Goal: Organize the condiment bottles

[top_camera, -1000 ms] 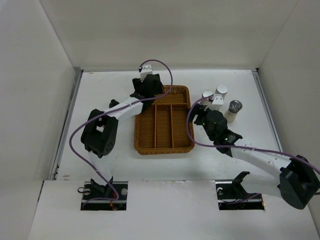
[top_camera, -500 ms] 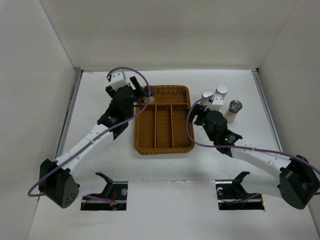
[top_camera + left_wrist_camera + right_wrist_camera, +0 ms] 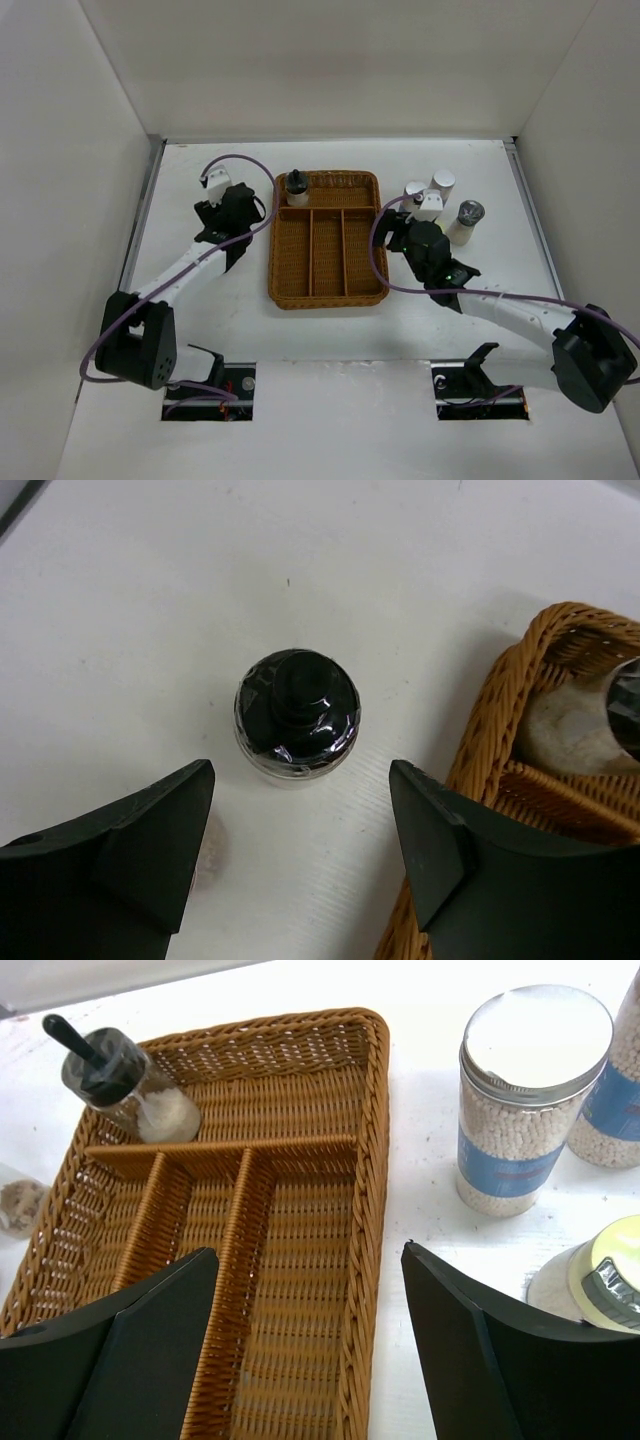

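Hovering near a black-capped bottle [image 3: 296,712], the left gripper [image 3: 300,772] holds its jaws part open, the bottle beyond the fingertips and neither finger touching it. That bottle stands upright on the white table [image 3: 120,600], just left of the brown wicker tray [image 3: 520,670]. A stem-capped bottle [image 3: 120,1078] stands in the tray's far cross compartment, at its left end. The right gripper [image 3: 310,1255] hangs at the tray's right rim, jaws wide and empty. Right of the tray, on the table, stand a tall blue-labelled bottle [image 3: 528,1110], a second blue-labelled bottle [image 3: 618,1090] beside it, a yellowish-capped bottle [image 3: 600,1275] near the right finger, and a silver-capped shaker [image 3: 467,221].
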You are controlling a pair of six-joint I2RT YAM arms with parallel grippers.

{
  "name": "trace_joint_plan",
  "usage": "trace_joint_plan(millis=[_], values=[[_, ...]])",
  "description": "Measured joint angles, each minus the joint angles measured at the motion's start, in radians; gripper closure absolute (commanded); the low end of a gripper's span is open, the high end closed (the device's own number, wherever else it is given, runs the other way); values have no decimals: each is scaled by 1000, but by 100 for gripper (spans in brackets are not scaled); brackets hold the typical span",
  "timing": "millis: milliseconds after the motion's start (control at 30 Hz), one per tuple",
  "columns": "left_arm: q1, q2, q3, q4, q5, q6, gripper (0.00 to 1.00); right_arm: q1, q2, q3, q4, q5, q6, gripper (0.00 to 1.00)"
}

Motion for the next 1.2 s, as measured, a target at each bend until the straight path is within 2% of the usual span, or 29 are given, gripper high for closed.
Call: trace_joint_plan(millis=[233,700,767,833,900,1067,1200], values=[[55,114,36,7,26,-7,29,2,9,0,1,0,0,19],[65,240,127,36,40,-6,32,8,9,0,1,-6,0,18],[69,240,127,37,44,-7,37,8,9,0,1,-6,0,18],[70,240,127,37,47,-10,52,8,9,0,1,-6,0,18],[71,240,127,38,48,-10,61,8,9,0,1,-6,0,18],[68,208,127,25,61,-13,65,8,9,0,1,-6,0,18],[43,81,127,5,61,-10,65,8,8,0,1,-6,0,18]])
